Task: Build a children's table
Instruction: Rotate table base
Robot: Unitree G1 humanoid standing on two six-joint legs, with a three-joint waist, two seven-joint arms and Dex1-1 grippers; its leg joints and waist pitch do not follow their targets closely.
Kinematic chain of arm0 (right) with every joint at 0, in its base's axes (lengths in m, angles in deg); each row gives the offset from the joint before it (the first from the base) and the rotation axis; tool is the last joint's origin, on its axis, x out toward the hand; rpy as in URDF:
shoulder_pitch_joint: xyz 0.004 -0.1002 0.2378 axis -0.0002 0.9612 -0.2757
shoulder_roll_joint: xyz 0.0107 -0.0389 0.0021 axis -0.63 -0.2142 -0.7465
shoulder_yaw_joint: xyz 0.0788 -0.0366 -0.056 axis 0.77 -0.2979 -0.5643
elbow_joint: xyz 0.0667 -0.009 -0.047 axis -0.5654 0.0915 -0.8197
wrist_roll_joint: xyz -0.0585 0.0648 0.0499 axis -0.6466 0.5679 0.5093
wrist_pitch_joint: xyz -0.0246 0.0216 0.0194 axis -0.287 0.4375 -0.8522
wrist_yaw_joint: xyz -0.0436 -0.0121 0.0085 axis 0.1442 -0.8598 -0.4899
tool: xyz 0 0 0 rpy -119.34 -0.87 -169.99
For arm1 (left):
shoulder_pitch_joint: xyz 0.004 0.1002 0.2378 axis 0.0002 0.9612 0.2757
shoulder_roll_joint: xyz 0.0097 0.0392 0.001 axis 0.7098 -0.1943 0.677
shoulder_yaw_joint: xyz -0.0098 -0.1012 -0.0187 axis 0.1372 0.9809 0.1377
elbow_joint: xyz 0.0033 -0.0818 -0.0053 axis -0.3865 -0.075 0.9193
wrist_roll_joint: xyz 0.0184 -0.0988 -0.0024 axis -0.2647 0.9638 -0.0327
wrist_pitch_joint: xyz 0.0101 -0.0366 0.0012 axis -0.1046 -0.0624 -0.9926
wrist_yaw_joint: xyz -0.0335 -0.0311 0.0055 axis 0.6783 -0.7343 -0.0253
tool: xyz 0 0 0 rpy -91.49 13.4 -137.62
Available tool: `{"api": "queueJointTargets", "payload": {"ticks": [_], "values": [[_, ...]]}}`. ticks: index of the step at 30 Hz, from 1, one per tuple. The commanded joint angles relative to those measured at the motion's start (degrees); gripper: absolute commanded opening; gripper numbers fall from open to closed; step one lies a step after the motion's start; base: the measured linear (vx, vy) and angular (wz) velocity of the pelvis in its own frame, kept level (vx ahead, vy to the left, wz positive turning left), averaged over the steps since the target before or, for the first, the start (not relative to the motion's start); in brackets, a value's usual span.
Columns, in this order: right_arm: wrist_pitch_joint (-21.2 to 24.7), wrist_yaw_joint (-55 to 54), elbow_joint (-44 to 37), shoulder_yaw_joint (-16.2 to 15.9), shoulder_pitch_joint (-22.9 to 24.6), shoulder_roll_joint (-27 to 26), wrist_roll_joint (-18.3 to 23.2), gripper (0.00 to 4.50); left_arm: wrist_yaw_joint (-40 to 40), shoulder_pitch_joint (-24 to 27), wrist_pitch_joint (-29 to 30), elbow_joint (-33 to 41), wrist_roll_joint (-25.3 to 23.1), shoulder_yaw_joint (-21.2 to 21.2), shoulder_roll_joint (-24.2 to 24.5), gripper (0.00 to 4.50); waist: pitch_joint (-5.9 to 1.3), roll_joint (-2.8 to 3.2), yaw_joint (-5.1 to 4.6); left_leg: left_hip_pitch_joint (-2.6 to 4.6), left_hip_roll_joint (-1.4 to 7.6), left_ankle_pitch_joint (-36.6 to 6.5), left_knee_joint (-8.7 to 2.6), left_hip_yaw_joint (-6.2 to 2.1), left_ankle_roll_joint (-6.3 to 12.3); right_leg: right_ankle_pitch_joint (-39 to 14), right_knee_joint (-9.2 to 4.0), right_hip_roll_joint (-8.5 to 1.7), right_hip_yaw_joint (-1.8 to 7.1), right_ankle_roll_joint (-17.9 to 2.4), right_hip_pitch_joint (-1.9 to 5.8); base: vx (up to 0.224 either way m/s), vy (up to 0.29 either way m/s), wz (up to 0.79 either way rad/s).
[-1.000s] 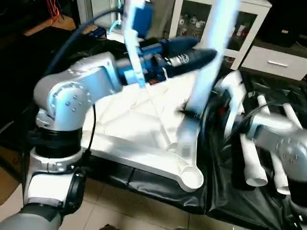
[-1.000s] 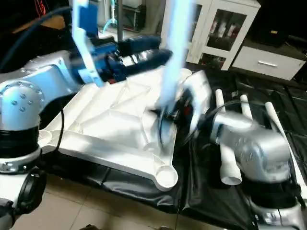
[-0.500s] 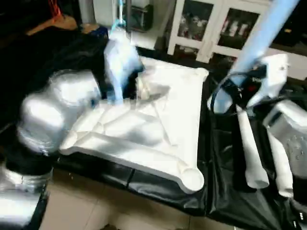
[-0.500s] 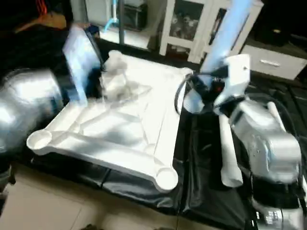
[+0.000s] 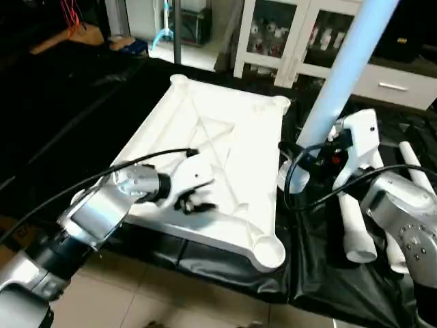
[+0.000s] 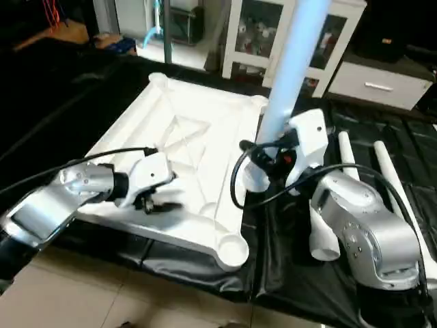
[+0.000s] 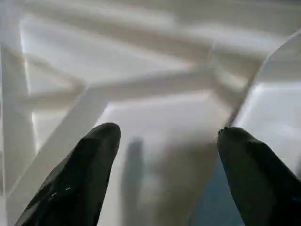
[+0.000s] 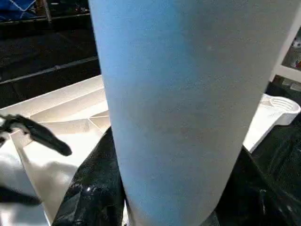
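**Tabletop flat on the black sheet, one leg held up on my right**

Tabletop [image 5: 225,157] lay upside down on the black sheet [image 5: 68,116] that covered the work surface, its ribbed underside facing up and a round socket [image 5: 270,250] at the corner nearest me. Pale tiled floor [image 5: 157,304] showed along the near edge of the sheet.

My left gripper [image 5: 193,203] hovered low over the near part of the underside, close to the front rim. In the left wrist view its two black fingers [image 7: 82,174] stood well apart with nothing between them, only the white ribs beyond.

My right gripper [image 8: 160,188] was clamped on a leg [image 5: 341,75], which rose almost upright beside the tabletop's right edge, leaning a little and running out of the top of the head views. The right wrist view was filled by that tube, with black fingers pressed against either side of it. Its lower end [image 5: 288,179] sat just off the tabletop's right rim, over the black sheet.

More legs [image 5: 355,229] lay on the sheet to the right of my right arm, partly hidden by the silver forearm [image 5: 403,219].

Behind the work surface stood a white glass-door cabinet [image 5: 293,34] with small items on its shelves, a white drawer unit [image 5: 396,85] beside it, and a metal pole [image 5: 177,31] further left.
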Motion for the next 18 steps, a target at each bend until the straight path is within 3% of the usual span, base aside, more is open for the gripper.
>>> {"api": "queueJointTargets", "payload": {"ticks": [1,2,5,11,14,15,18], "values": [[0.68,-0.07,-1.81,-0.05,0.59,0.54,0.21,1.86,-0.90,-1.01,-1.63,-1.42,-1.47,-1.80,0.50,3.41,-3.93,1.21,-0.04,0.68,3.40,-9.25,-5.24,-1.38,-3.30,-12.77,-4.20,-3.58,2.79,-8.88,2.79,0.000,0.000,0.00],[0.93,-0.26,-2.15,-0.13,0.86,0.45,0.17,1.86,-1.69,-0.90,-2.05,-2.50,-2.09,-2.36,0.79,3.34,-3.93,1.40,-0.02,0.68,3.39,-9.05,-5.23,-1.38,-3.27,-12.19,-4.18,-3.55,2.78,-9.10,2.79,0.000,0.000,0.00],[1.22,-0.50,-2.55,-0.26,1.12,0.56,0.27,1.86,-3.72,-0.16,-2.95,-3.58,-2.68,-2.70,1.01,3.21,-3.97,1.27,-0.03,0.65,3.42,-8.68,-5.21,-1.30,-3.26,-10.35,-3.98,-3.60,2.80,-10.14,2.87,0.000,0.000,0.00],[1.31,-0.59,-2.24,-0.36,1.09,0.70,-0.12,1.86,-7.62,1.60,-4.76,-4.13,-3.13,-2.63,1.07,2.67,-3.89,1.22,-0.21,0.65,3.41,-9.96,-5.20,-1.29,-3.17,-12.92,-4.22,-3.76,2.87,-10.07,2.88,0.000,0.000,0.00],[1.47,-0.51,-2.17,-0.20,0.87,0.72,-0.22,1.86,-9.15,1.84,-4.71,-3.22,-1.12,-1.51,0.86,2.42,-3.87,1.26,-0.21,0.67,3.43,-9.74,-5.25,-1.25,-3.02,-13.00,-4.24,-3.74,2.88,-10.07,2.82,0.000,0.000,0.00],[1.48,-0.45,-2.07,-0.11,0.78,0.77,-0.17,1.86,-9.68,1.83,-4.56,-2.84,-0.07,-0.91,0.65,2.42,-3.88,0.96,-0.20,0.57,3.47,-9.43,-5.25,-1.24,-2.81,-13.07,-4.11,-3.77,2.88,-10.04,2.86,0.000,0.000,0.00],[1.40,-0.34,-1.92,-0.13,0.66,0.88,-0.13,1.86,-10.36,1.57,-4.22,-2.63,0.51,-0.78,0.72,2.11,-3.95,1.25,-0.05,0.69,3.50,-8.82,-5.20,-1.13,-2.61,-11.90,-4.06,-3.69,2.84,-10.64,2.73,0.000,0.000,0.00]]}}
